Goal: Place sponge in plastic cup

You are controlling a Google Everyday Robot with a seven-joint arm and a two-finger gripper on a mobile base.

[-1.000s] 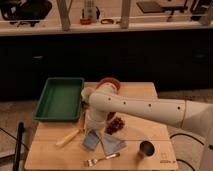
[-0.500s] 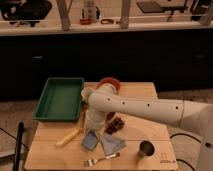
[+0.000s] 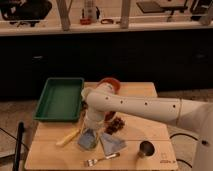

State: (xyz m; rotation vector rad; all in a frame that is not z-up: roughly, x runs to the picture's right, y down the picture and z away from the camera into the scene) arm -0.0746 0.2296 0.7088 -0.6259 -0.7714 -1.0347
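My gripper (image 3: pixel 92 128) hangs from the white arm (image 3: pixel 135 106) over the front left of the wooden table (image 3: pixel 150 127). It points down at a blue-grey, cloth-like piece and is touching it or just above it. Another flat blue-grey piece that looks like the sponge (image 3: pixel 113 144) lies on the table just right of the first, apart from the gripper. The gripper is wide open and holds nothing.
A green tray (image 3: pixel 59 98) sits at the back left and a red bowl (image 3: pixel 110 83) at the back. A yellow stick-like item (image 3: pixel 67 137), a dark clump (image 3: pixel 116 124), a fork (image 3: pixel 102 159) and a metal cup (image 3: pixel 145 148) lie around the gripper.
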